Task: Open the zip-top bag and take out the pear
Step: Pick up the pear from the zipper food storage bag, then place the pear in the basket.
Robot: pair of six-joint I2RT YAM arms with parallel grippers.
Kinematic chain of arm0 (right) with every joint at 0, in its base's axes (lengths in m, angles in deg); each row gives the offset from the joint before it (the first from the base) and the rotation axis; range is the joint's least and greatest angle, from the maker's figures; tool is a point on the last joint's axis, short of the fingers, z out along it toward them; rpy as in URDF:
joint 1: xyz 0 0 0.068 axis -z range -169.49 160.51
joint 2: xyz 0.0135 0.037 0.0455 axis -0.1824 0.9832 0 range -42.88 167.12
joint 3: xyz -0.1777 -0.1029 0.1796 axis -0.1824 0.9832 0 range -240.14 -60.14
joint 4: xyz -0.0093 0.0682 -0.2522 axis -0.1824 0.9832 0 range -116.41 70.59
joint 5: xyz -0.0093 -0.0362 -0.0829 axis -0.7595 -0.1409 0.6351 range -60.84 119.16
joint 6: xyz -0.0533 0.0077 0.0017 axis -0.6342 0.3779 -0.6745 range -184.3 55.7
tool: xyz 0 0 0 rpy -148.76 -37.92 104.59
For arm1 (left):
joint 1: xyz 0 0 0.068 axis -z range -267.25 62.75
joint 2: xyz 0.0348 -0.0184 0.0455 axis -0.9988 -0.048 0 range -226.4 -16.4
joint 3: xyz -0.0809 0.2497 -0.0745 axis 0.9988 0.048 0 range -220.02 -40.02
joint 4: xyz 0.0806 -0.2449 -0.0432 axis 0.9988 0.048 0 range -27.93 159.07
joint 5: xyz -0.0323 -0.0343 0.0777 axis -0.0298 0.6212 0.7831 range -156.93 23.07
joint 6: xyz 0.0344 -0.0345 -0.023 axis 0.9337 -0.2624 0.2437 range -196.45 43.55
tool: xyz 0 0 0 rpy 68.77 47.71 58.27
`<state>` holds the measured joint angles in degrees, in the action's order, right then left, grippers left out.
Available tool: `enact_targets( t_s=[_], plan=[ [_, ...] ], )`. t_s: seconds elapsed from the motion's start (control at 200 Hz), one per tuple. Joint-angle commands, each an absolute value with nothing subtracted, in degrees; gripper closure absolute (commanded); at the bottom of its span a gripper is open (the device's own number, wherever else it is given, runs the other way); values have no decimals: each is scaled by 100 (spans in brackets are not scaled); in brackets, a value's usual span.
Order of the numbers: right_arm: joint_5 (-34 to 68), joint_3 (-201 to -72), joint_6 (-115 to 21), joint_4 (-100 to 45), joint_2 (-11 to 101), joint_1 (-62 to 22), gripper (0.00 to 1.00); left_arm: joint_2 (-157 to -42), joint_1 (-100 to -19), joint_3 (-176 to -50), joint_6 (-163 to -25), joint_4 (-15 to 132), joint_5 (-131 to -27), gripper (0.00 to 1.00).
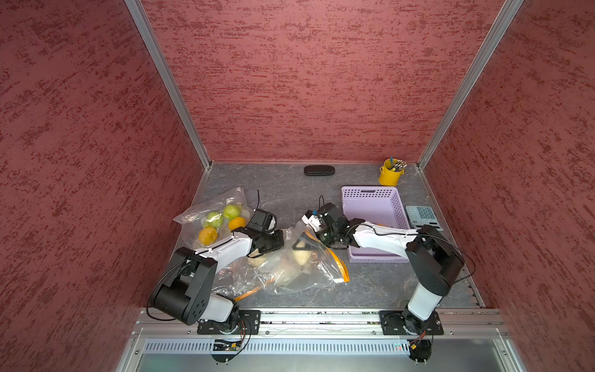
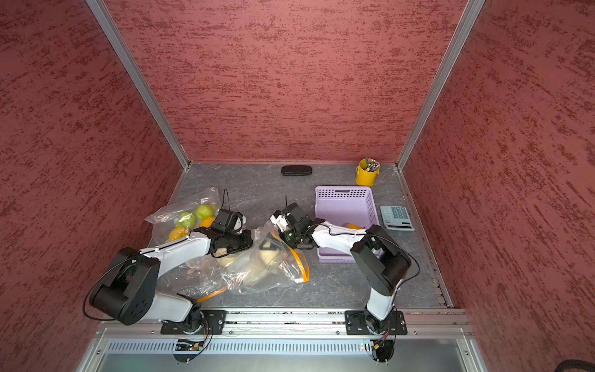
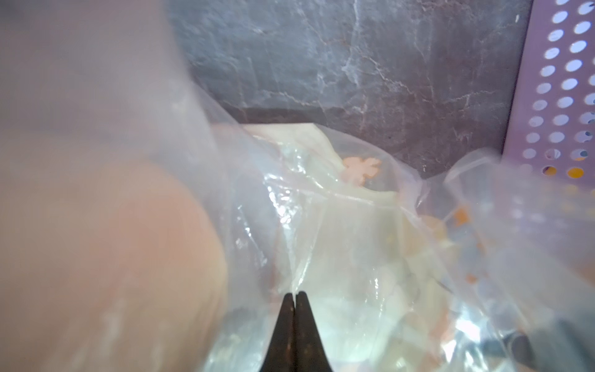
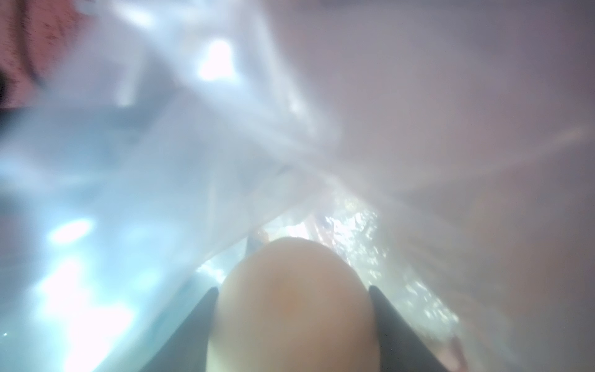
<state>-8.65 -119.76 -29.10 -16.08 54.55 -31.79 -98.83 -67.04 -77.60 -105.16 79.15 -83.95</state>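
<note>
The clear zip-top bag (image 1: 299,277) (image 2: 257,280), with an orange zip strip (image 1: 338,257), lies crumpled mid-table between both arms. A pale pear (image 1: 302,256) (image 2: 269,256) shows inside it. My right gripper (image 1: 303,244) (image 4: 293,288) reaches into the bag's mouth, and its dark fingers (image 4: 386,309) press both sides of the pear (image 4: 289,309). My left gripper (image 1: 284,239) (image 3: 294,293) is shut, pinching the bag's film (image 3: 322,225) at its left side. A second pale fruit (image 1: 256,260) (image 3: 96,257) lies under the left wrist.
A second clear bag (image 1: 193,215) with green and orange fruit sits at the back left. To the right stands a purple basket (image 1: 373,206) (image 3: 563,80), close behind the right forearm. A calculator (image 1: 423,217), a yellow bucket (image 1: 390,174) and a black case (image 1: 319,170) lie farther back.
</note>
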Motion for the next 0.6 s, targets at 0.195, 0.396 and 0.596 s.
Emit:
enact_targets(
  t_s=[0.195,0.396,0.596],
  plan=[
    [-504,-12003,-3647,-110,4115,-2554,42,-9744,-6854,-7988,-10404,7983,-8256,100],
    [-214,-11962,-3879,734,3092,-1965,42,-9418,-6834,-8177,-10526,8034,-8563,100],
    [619,-11799,-4014,1489,2329,-930,43,-8998,-6831,-8391,-10613,8143,-8722,100]
  ],
)
